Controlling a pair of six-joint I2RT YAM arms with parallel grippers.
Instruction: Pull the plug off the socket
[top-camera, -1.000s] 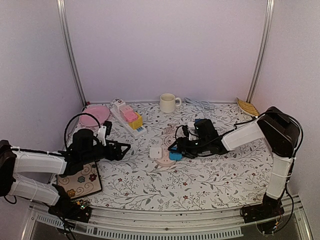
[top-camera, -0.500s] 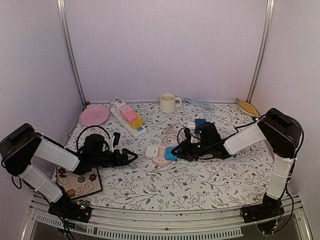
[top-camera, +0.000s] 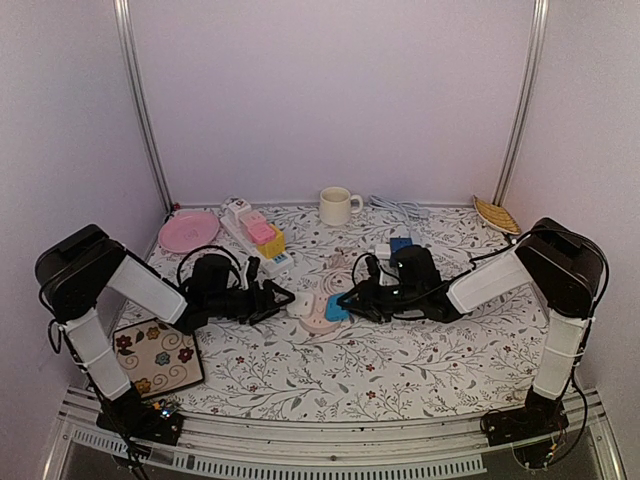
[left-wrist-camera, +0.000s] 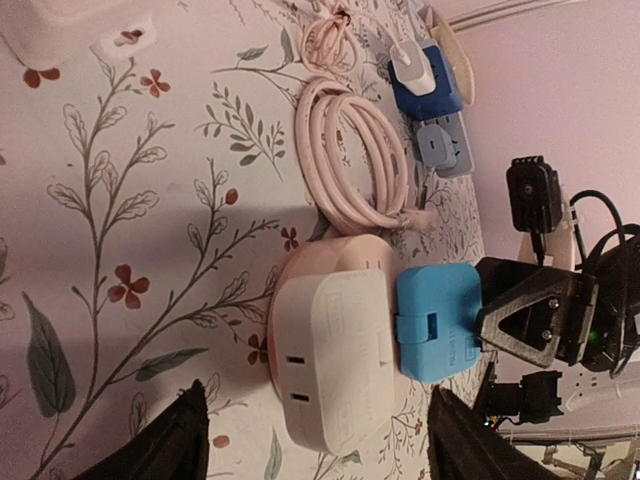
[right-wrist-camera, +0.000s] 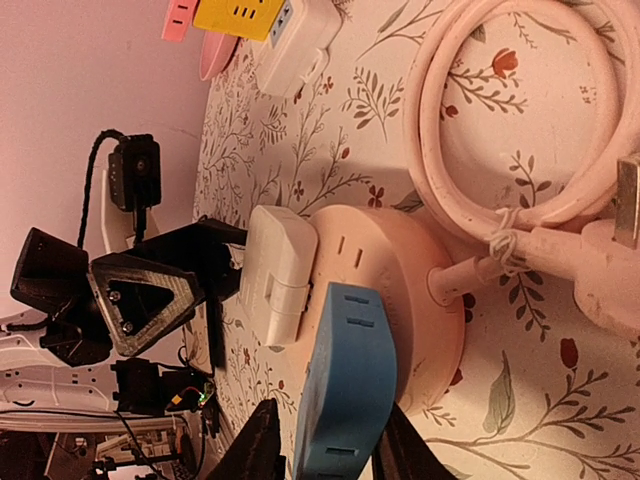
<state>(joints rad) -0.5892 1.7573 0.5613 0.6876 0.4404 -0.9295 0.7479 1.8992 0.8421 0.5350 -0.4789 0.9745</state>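
A round pink socket (top-camera: 318, 320) lies mid-table with a white plug (top-camera: 298, 305) and a blue plug (top-camera: 336, 309) in it. In the left wrist view, my left gripper (left-wrist-camera: 320, 445) is wide open, its fingers (left-wrist-camera: 178, 440) on either side of the near end of the white plug (left-wrist-camera: 335, 360) without touching it. The blue plug (left-wrist-camera: 435, 320) sits just beyond. In the right wrist view, my right gripper (right-wrist-camera: 325, 440) is closed on the blue plug (right-wrist-camera: 345, 380), a finger (right-wrist-camera: 262, 445) on each flank. The socket (right-wrist-camera: 400, 270) and the white plug (right-wrist-camera: 275, 270) lie behind it.
The socket's coiled pink cable (top-camera: 338, 262) lies behind it. A white power strip (top-camera: 258, 240) with pink and yellow plugs, a pink plate (top-camera: 188, 230), a mug (top-camera: 336, 205), blue and grey adapters (top-camera: 400, 244) and a wooden dish (top-camera: 495, 213) stand at the back. A floral mat (top-camera: 160, 358) lies front left.
My left arm has swung right, bringing its open gripper up to the white plug. The socket with both plugs has shifted slightly left.
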